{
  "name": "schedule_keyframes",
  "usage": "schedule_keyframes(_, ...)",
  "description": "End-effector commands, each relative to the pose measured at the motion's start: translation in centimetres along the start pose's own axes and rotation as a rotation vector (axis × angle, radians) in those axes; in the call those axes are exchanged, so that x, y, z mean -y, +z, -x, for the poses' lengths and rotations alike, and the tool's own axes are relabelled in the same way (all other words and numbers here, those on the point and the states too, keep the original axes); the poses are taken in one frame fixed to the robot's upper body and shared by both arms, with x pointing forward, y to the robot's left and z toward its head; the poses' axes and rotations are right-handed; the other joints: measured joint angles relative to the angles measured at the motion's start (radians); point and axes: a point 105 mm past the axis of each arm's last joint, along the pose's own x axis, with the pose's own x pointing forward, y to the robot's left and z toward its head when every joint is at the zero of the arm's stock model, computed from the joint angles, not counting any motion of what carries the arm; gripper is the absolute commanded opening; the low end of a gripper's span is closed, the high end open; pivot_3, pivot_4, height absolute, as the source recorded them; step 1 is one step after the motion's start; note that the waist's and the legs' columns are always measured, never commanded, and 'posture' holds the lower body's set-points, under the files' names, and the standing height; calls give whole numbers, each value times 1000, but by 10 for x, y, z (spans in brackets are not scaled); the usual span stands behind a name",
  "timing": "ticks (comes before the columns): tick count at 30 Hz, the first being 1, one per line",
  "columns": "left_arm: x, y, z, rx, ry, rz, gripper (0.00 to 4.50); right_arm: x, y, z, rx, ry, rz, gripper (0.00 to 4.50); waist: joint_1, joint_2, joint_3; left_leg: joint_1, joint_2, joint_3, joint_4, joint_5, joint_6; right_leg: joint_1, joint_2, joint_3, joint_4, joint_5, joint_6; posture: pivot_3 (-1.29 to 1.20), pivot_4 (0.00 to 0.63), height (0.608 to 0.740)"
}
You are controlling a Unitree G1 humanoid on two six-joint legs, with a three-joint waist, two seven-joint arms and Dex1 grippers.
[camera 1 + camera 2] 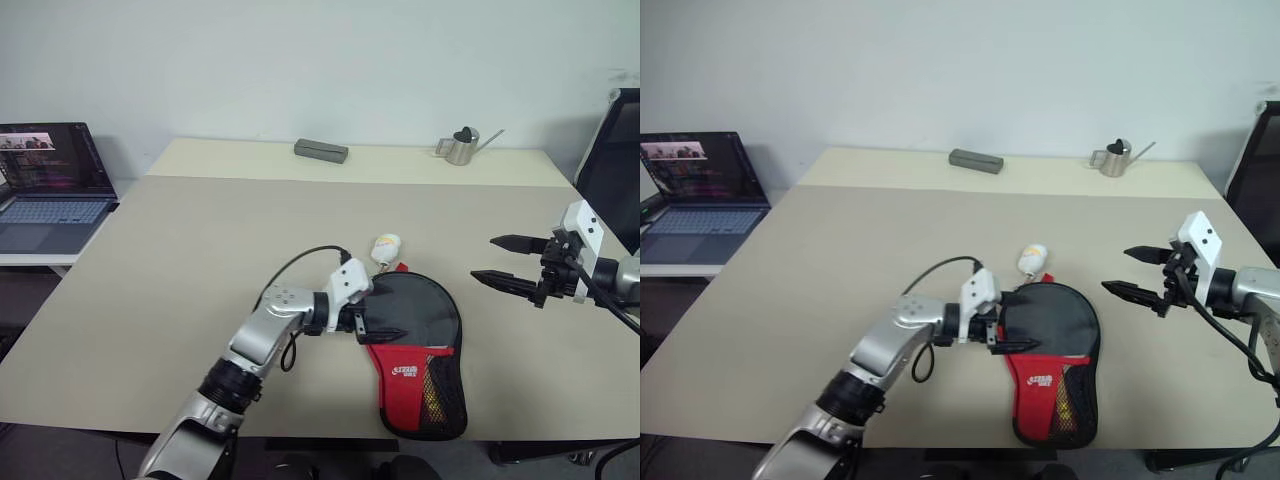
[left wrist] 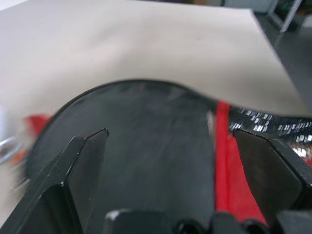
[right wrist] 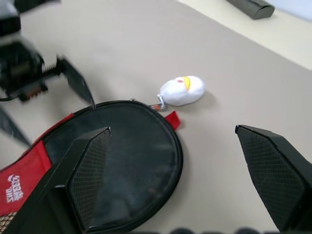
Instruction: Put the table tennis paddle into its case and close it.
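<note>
Now the case (image 1: 418,350) lies flat on the counter (image 1: 200,260), a white charm (image 1: 386,245) at its top edge. Left claw (image 1: 1008,333) gapes empty at its rim; right claw (image 1: 505,262) hovers wide, empty.

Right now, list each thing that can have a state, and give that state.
Case: flat on the table, looks zipped shut; paddle cannot be seen.
Charm: lying on the table at the case's round end, clipped to it.
Laptop: lid up, screen lit.
Left end effector: open, at the case's edge.
Right end effector: open, empty, above the table beside the case.
</note>
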Motion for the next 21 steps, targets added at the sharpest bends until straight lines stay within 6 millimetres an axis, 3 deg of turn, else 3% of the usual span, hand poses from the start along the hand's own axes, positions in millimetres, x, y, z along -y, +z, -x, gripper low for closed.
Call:
schedule_keyframes(1,-5,6,-13,11,9,-53,4476,3,15,1,34,-6,48,4500,0,1,-1,0,0,0,0,0,0,0,0,0,0,0,0,0,150,740)
schedule_keyframes(11,-2,-48,-31,-139,5,-16,4476,8,33,-18,81,-9,39,4500,1,4,-5,1,-1,1,1,0,0,0,2,-1,0,1,2,0,150,740)
schedule_keyframes(16,-1,-55,-35,-138,15,-1,4476,19,38,-48,66,-68,-49,4500,2,7,-8,1,-1,1,2,0,0,0,2,-1,0,2,3,0,150,740)
schedule_keyframes(21,1,-57,-36,-129,18,3,4476,30,44,-91,31,-122,-181,4500,3,8,-10,1,-2,0,4,0,0,-2,1,0,0,2,3,0,150,740)
